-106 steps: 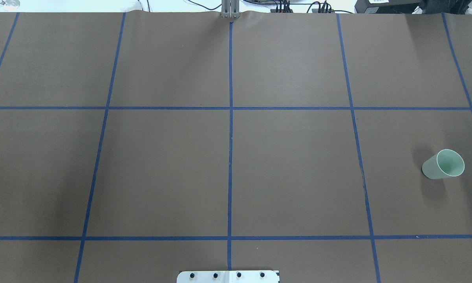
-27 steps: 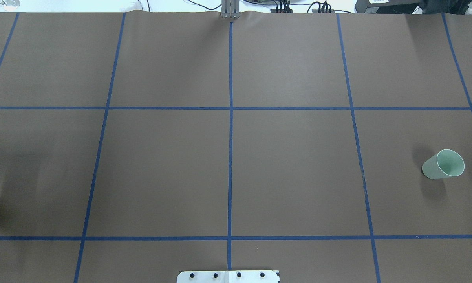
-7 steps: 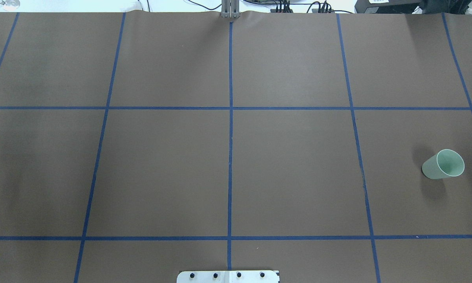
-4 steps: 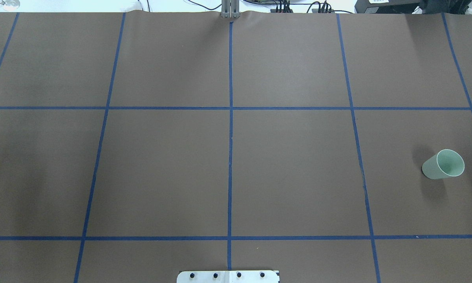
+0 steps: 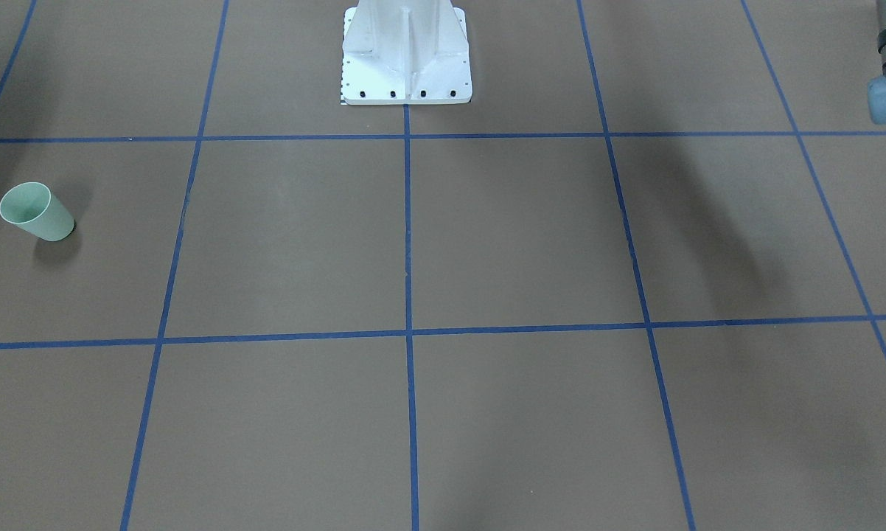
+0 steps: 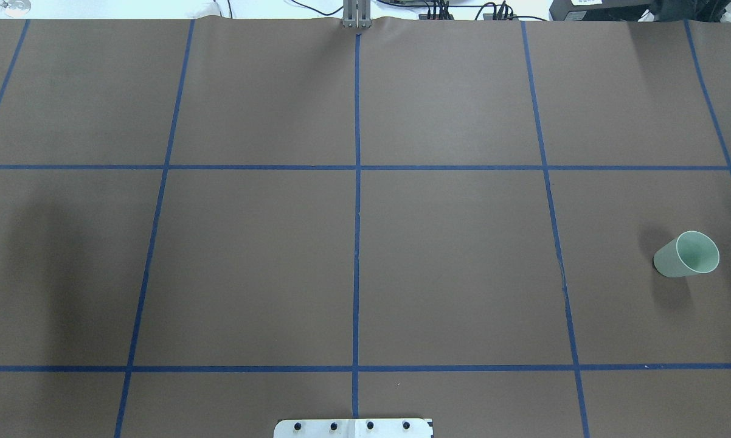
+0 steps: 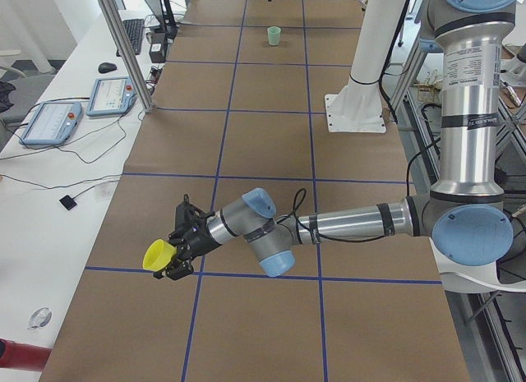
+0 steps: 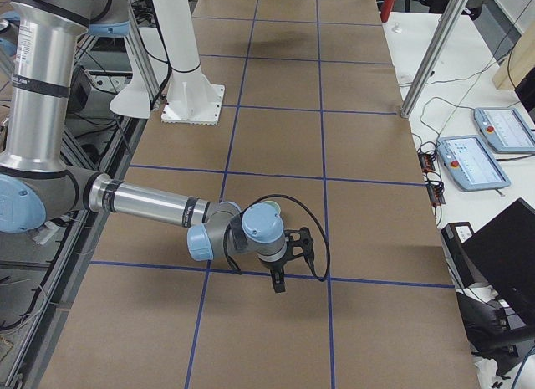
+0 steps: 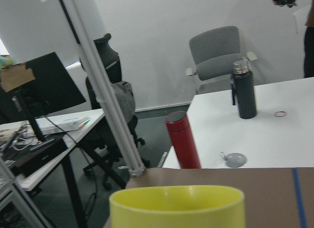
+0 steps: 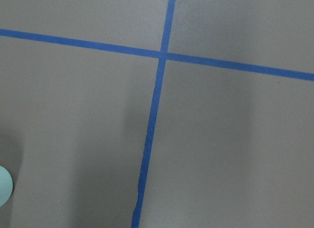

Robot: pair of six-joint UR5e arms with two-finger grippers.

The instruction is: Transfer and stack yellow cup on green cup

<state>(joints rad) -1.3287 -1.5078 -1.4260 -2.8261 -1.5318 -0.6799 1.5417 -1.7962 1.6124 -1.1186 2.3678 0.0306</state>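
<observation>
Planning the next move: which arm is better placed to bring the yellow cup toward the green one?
Left. The yellow cup is at the left gripper, off the table. The green cup stands at the far right end; the right gripper has no cup, so left likely moves first.

My left arm (image 7: 345, 223) stands with its upper link upright and bends sharply at the elbow; from there the forearm lies almost level and reaches away from my base; behind the tool the wrist joints fold in a short bend; my left gripper (image 7: 174, 252) points sideways, with the yellow cup (image 7: 156, 256) held between its fingers. My right arm (image 8: 150, 205) has the same shape, an upright link and then a level forearm; my right gripper (image 8: 277, 285) points down below the wrist; its fingers are too small to judge.
</observation>
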